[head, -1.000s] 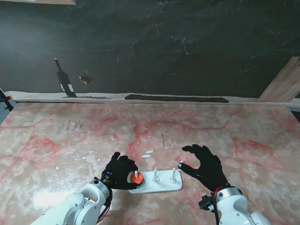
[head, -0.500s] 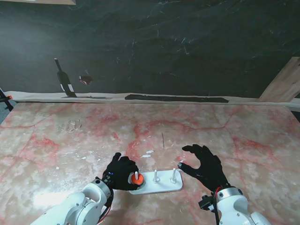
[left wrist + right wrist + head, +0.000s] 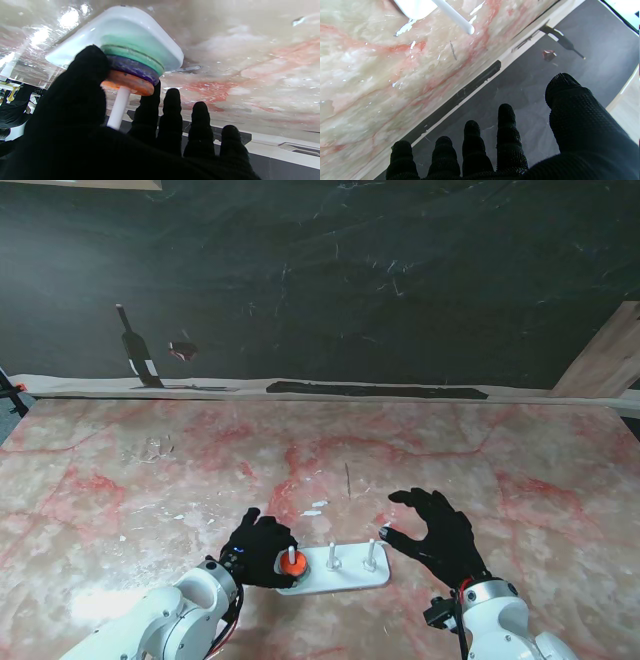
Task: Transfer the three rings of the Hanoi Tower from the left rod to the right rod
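A white base (image 3: 345, 576) carries three white rods. The left rod (image 3: 118, 107) holds a green ring (image 3: 132, 51), a purple ring (image 3: 135, 68) and an orange ring (image 3: 291, 561) (image 3: 130, 83) on top. My left hand (image 3: 256, 548) (image 3: 75, 120) is open around that stack, with thumb and index finger on opposite sides of the orange ring. The middle rod (image 3: 331, 555) and right rod (image 3: 370, 554) (image 3: 455, 16) are bare. My right hand (image 3: 440, 537) (image 3: 545, 140) hovers open just right of the base, fingers spread, holding nothing.
The pink marbled table (image 3: 480, 460) runs back to a dark wall. A wooden board (image 3: 610, 360) leans at the far right. White flecks (image 3: 150, 448) lie on the table at the far left.
My left hand has stayed open around the orange ring. The rings, the base and the right hand have stayed where they were.
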Robot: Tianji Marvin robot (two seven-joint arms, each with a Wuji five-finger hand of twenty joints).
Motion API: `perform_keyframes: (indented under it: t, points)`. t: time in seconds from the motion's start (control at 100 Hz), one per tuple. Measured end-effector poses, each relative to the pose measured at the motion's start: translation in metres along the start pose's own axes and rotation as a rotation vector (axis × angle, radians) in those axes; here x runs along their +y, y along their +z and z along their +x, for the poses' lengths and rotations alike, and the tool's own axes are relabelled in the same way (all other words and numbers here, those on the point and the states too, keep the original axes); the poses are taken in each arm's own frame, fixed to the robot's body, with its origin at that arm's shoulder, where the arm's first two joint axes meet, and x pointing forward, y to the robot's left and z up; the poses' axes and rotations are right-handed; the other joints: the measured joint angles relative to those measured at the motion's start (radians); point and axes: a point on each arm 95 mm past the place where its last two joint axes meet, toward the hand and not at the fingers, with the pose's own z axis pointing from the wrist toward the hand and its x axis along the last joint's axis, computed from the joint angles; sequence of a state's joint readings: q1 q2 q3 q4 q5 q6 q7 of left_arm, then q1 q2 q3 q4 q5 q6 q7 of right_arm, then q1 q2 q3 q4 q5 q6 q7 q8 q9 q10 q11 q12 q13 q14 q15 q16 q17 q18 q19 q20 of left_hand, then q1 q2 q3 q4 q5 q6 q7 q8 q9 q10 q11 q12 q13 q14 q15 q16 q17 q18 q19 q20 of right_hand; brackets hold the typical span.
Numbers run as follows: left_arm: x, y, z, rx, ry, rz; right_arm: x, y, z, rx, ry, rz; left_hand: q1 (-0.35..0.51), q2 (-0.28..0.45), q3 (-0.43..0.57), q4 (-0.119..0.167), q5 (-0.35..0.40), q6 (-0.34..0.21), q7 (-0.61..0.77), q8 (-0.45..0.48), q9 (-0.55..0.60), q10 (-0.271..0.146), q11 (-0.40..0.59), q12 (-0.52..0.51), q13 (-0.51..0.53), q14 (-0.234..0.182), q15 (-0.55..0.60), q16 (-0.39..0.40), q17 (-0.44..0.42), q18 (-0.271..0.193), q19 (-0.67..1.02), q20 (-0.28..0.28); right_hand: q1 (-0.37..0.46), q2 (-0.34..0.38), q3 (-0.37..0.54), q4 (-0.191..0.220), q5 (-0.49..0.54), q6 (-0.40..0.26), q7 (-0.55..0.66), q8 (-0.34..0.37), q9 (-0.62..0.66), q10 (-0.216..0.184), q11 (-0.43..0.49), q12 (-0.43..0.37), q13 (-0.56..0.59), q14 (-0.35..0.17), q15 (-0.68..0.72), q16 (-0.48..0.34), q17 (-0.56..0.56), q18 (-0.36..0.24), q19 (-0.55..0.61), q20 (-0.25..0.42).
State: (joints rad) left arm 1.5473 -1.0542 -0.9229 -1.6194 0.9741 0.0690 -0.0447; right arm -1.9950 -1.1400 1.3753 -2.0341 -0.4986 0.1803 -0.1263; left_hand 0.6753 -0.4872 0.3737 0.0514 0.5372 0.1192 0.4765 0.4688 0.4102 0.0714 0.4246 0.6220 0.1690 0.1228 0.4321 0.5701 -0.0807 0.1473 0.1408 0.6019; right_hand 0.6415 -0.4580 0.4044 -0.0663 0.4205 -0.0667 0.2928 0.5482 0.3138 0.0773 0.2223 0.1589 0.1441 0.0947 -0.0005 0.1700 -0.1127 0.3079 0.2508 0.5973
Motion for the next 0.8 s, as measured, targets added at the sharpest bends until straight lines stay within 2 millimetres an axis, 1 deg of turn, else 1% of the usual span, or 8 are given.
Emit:
perform_keyframes:
  t: [0.03, 0.29, 0.6, 0.63, 0.76, 0.8]
  points:
    - [0.0000, 0.0000, 0.0001, 0.000, 0.001, -0.003, 0.0000, 0.0000, 0.0000, 0.000, 0.000, 0.000, 0.000, 0.000, 0.000, 0.000, 0.000, 0.002, -0.004, -0.001, 0.000, 0.002, 0.000, 0.000, 0.000, 0.000, 0.000, 0.000, 0.001, -0.008, 0.000, 0.000, 0.000, 0.000, 0.000, 0.000, 0.000, 0.000, 0.000, 0.000, 0.000, 0.000, 0.000, 0.000, 0.000, 0.000, 0.000, 0.000, 0.000, 0.000, 0.000, 0.000]
    - [0.0000, 0.0000, 0.0003, -0.002, 0.005, -0.005, -0.0002, -0.0001, 0.0001, 0.001, 0.000, 0.001, 0.000, -0.008, 0.000, 0.000, 0.000, 0.002, 0.003, -0.012, 0.000, 0.003, 0.000, 0.000, 0.000, 0.000, 0.000, 0.000, 0.008, -0.009, -0.002, -0.010, 0.000, 0.000, 0.000, 0.000, 0.000, 0.000, 0.000, 0.000, 0.000, 0.000, 0.000, 0.000, 0.000, 0.000, 0.000, 0.000, 0.000, 0.000, 0.002, 0.005]
    - [0.0023, 0.0009, -0.0006, -0.004, 0.006, 0.025, -0.0002, -0.0004, -0.0003, 0.002, 0.001, -0.002, -0.002, -0.020, 0.002, -0.001, 0.000, -0.001, 0.080, 0.048, 0.000, 0.003, 0.001, 0.007, 0.000, 0.000, 0.000, 0.000, 0.008, -0.018, 0.013, -0.009, 0.000, 0.000, 0.000, 0.000, 0.000, 0.000, 0.000, 0.000, 0.000, 0.000, 0.000, 0.000, 0.000, 0.000, 0.000, 0.000, -0.002, 0.000, 0.009, 0.013]
    - [0.0025, 0.0010, -0.0008, -0.005, 0.006, 0.028, -0.0002, -0.0004, -0.0003, 0.002, 0.002, -0.002, -0.002, -0.020, 0.002, -0.001, 0.000, 0.002, 0.087, 0.052, 0.000, 0.003, 0.002, 0.007, 0.000, 0.000, 0.000, 0.000, 0.008, -0.019, 0.014, -0.001, 0.000, 0.000, 0.000, 0.000, 0.000, 0.000, 0.000, 0.000, 0.000, 0.000, 0.000, 0.000, 0.000, 0.000, 0.000, 0.000, -0.002, 0.000, 0.010, 0.013]
    - [0.0030, 0.0013, -0.0013, -0.006, 0.005, 0.036, -0.0004, -0.0005, -0.0004, 0.003, 0.004, -0.002, -0.002, -0.026, 0.001, -0.002, 0.000, 0.005, 0.105, 0.061, 0.000, 0.003, 0.009, 0.007, 0.000, 0.000, 0.000, 0.000, 0.008, -0.019, 0.020, 0.002, 0.000, 0.000, 0.000, 0.000, 0.000, 0.000, 0.000, 0.000, 0.000, 0.000, 0.000, 0.000, 0.000, 0.000, 0.000, 0.000, -0.002, 0.000, 0.010, 0.013]
    - [0.0030, 0.0014, -0.0013, -0.006, 0.005, 0.038, -0.0004, -0.0006, -0.0005, 0.003, 0.004, -0.002, -0.003, -0.031, 0.000, -0.002, 0.012, 0.006, 0.105, 0.062, 0.000, 0.003, 0.010, 0.007, 0.000, 0.000, 0.000, 0.000, 0.008, -0.019, 0.021, 0.011, 0.000, 0.000, 0.000, 0.000, 0.000, 0.000, 0.000, 0.000, 0.000, 0.000, 0.000, 0.000, 0.000, 0.000, 0.000, 0.000, -0.002, 0.000, 0.011, 0.013]
